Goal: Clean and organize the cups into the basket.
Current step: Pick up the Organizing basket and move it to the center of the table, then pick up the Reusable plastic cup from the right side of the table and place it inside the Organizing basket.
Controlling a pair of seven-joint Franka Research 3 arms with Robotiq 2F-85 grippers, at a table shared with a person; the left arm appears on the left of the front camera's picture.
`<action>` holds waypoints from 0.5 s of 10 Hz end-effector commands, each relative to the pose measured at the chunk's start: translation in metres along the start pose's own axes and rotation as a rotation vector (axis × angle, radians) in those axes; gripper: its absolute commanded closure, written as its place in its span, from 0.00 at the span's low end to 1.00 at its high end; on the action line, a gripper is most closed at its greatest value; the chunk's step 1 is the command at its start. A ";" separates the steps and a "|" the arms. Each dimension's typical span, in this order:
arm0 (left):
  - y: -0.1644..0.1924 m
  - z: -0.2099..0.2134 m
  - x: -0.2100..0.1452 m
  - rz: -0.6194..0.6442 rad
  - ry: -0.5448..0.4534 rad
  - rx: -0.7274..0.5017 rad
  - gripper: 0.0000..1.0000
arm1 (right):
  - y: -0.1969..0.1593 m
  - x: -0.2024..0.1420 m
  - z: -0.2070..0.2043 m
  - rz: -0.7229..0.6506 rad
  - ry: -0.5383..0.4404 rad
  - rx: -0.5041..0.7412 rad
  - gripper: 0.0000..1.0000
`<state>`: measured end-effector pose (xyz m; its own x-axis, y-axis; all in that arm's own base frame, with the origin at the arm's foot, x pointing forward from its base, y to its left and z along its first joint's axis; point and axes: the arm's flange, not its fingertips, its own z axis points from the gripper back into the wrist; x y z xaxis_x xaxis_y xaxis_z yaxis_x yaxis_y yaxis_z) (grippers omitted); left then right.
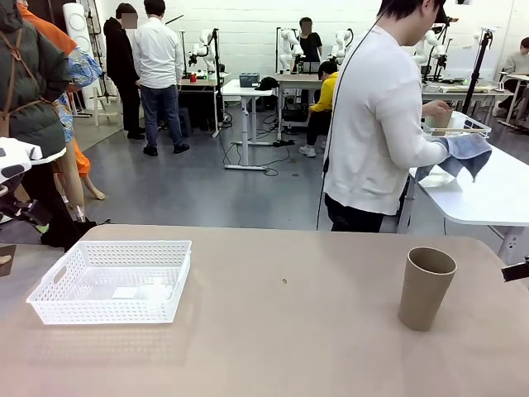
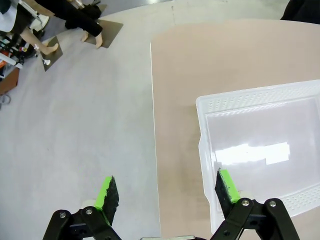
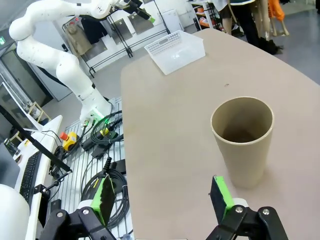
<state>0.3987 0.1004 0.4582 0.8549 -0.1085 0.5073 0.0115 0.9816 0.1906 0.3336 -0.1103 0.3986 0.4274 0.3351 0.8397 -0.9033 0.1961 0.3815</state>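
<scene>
Tan cup [image 1: 423,289] upright — well apart from basket [image 1: 107,308].

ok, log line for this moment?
left tool open, above edge of white lattice plastic basket | right tool open, near upright tan matte cup | basket holds no cups

Matt tan cup [image 1: 426,287], glossy white plastic basket [image 1: 107,308], smooth table [image 1: 289,347]

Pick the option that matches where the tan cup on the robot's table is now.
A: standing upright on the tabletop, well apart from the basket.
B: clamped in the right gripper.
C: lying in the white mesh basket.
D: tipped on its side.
A: the tan cup stands mouth-up on the table, far right of the white mesh basket, and the right gripper is open with nothing between its fingers.
</scene>
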 end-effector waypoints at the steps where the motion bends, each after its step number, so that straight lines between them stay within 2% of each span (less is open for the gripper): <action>1: -0.001 0.004 0.001 -0.015 -0.005 0.004 0.00 | -0.001 0.005 0.000 -0.012 -0.003 0.006 0.00; 3: -0.001 0.004 0.001 -0.015 -0.005 0.004 0.00 | 0.000 0.000 0.000 0.000 0.000 0.000 0.00; 4: 0.000 0.002 0.001 -0.002 -0.006 -0.003 0.00 | -0.004 0.002 -0.011 0.133 0.068 -0.002 0.00; 5: 0.007 0.015 0.002 0.047 0.042 -0.070 0.00 | -0.011 0.002 -0.022 0.214 0.091 -0.004 0.00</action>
<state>0.3967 0.1015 0.4617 0.8606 -0.0962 0.5002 0.0114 0.9854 0.1699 0.3386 -0.1013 0.3966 0.3299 0.3973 0.8563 -0.9439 0.1518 0.2933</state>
